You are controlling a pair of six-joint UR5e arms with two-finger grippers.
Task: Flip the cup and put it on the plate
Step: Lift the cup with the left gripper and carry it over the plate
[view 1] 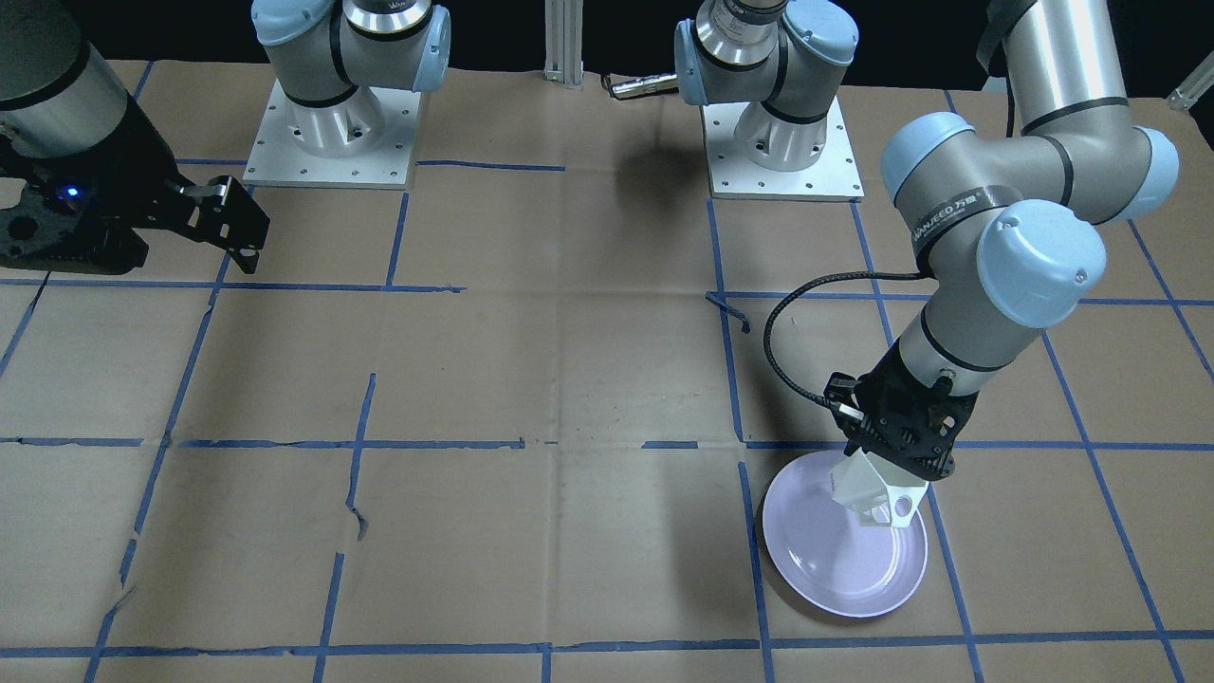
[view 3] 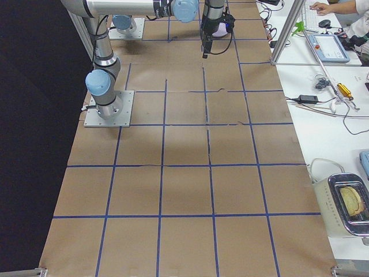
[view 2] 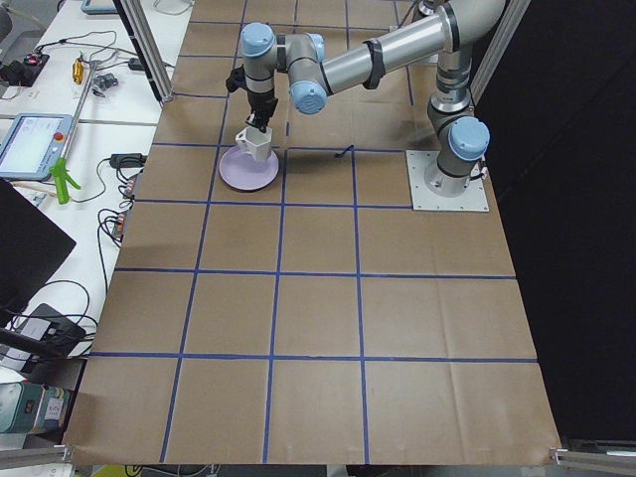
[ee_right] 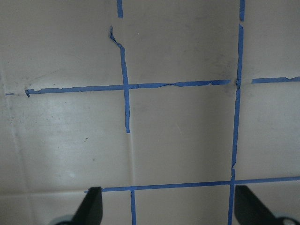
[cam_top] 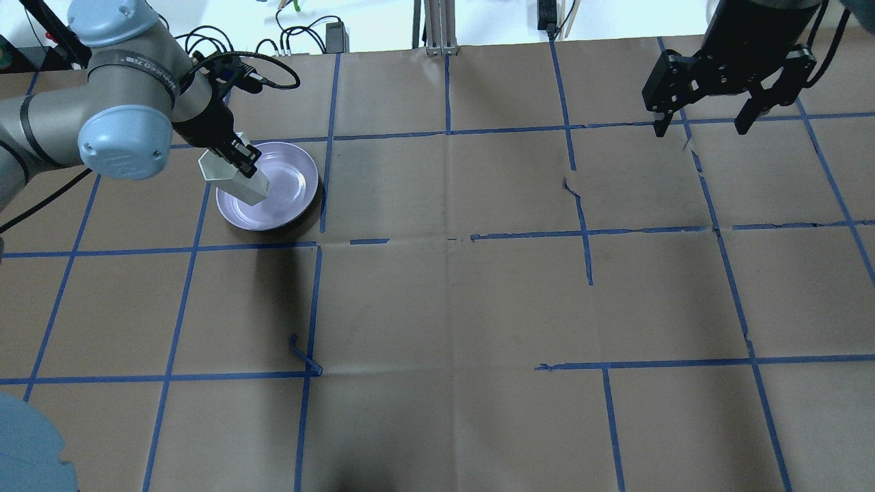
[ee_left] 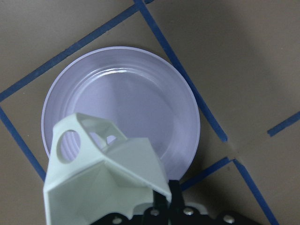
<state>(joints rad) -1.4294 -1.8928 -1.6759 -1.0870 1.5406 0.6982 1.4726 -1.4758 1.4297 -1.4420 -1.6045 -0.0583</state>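
The left gripper [cam_top: 240,158] is seen pinched on one wall of the cup [cam_top: 236,179], at the rim, and the cup is carried tilted, its hexagonal mouth turned up and back towards the arm and its narrow base aimed down at the plate [cam_top: 290,201]. In the left wrist view the handle is shown on the far side from the fingers. The cup is held over the plate's near-left part, close to the raised rim rather than the centre; whether the base is touching the glaze cannot be told.

Over on the other side, the right gripper [cam_top: 703,126] is hung spread wide, nothing between its fingers, well apart from the action.

Trouble is to be expected if the cup is let go at this lean: it could be toppled onto its side. If it is set on the sloped rim, a slide off the glossy plate is likely.
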